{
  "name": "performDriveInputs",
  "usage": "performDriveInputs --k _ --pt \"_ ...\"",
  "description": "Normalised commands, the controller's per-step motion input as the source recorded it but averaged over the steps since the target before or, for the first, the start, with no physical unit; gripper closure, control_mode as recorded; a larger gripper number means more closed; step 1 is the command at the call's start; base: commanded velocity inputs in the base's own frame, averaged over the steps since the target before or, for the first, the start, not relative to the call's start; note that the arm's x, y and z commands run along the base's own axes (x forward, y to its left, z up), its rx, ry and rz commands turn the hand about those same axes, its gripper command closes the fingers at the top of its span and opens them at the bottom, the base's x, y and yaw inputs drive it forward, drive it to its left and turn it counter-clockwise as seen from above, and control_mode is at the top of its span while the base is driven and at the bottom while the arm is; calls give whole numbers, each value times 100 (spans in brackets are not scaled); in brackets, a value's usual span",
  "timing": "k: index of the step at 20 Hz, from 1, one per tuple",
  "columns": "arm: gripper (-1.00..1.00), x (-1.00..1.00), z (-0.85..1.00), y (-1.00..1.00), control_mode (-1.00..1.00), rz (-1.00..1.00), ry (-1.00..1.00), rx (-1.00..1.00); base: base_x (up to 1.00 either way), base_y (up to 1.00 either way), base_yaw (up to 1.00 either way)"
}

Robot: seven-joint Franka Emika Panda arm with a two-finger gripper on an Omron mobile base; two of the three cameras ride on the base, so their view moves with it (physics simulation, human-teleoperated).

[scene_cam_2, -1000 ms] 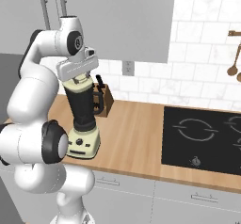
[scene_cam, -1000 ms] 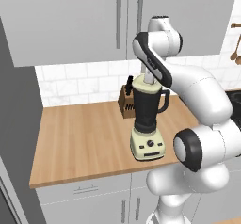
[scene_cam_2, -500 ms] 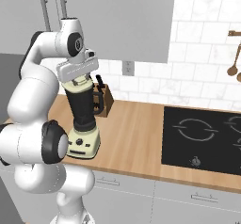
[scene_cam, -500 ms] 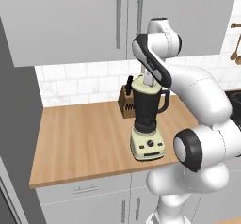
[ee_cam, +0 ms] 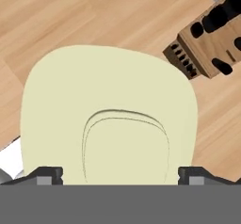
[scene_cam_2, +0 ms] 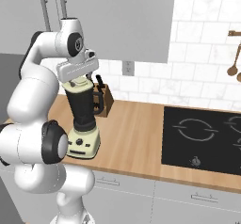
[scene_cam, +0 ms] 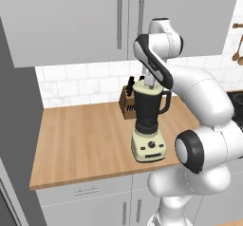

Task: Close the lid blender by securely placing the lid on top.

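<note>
The blender (scene_cam: 148, 111) stands on the wooden counter, a dark jar with a side handle on a cream base. In the right base view the blender (scene_cam_2: 84, 112) is just to the right of my arm. The pale cream lid (scene_cam_2: 81, 83) sits on the jar's mouth; in the left base view the lid (scene_cam: 143, 89) shows as a thin rim under my hand. The hand view looks straight down on the lid (ee_cam: 108, 100) and its raised knob. My gripper (ee_cam: 120, 173) hangs right above it, open, its fingertips (ee_cam: 47, 174) wide apart on either side of the knob.
A wooden knife block (scene_cam: 127, 101) stands just behind the blender near the tiled wall, also in the hand view as the knife block (ee_cam: 207, 44). A black cooktop (scene_cam_2: 202, 133) lies to the right. Bare counter (scene_cam: 80, 139) stretches left of the blender. Cabinets hang above.
</note>
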Motion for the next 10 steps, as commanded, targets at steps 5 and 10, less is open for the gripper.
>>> performDriveInputs --k 5,10 --pt "-100 -4 15 0 -100 -2 -7 2 0 0 0" --pt "-100 -37 33 0 -100 -2 -29 4 0 0 0"
